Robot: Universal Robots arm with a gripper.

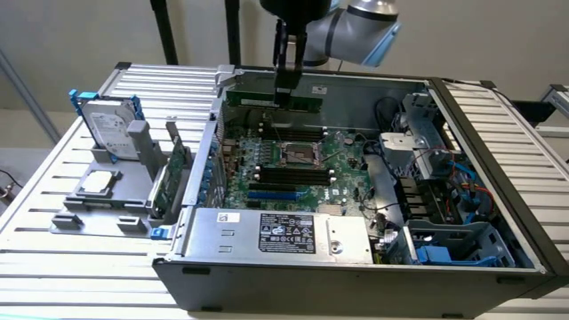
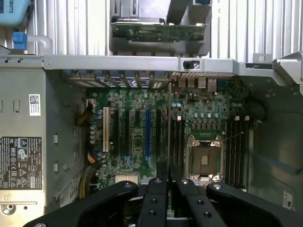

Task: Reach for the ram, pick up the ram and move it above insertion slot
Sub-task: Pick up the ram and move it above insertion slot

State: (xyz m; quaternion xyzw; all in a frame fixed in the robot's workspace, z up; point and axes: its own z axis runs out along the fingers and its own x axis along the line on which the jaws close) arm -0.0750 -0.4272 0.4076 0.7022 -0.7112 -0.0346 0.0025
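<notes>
The ram (image 1: 258,100) is a long thin green stick hanging level over the rear of the open computer case (image 1: 356,273). My gripper (image 1: 284,93) comes down from above and is shut on it near its middle. In the wrist view the ram (image 2: 168,123) shows edge-on as a thin line running out from between the black fingers (image 2: 155,198). It hangs over the motherboard (image 2: 137,142), beside the CPU socket (image 2: 204,158). Black memory slots (image 2: 178,137) lie directly under it, and more slots (image 2: 236,146) sit on the socket's other side. In the exterior view memory slots (image 1: 289,175) lie in front of the socket.
A broader green expansion card (image 1: 178,175) stands on edge in a grey holder outside the case, on the exterior view's left, with a hard drive (image 1: 112,128) behind it. The power supply (image 1: 266,233) fills the case's front. Cables and drive bays (image 1: 440,193) crowd the right side.
</notes>
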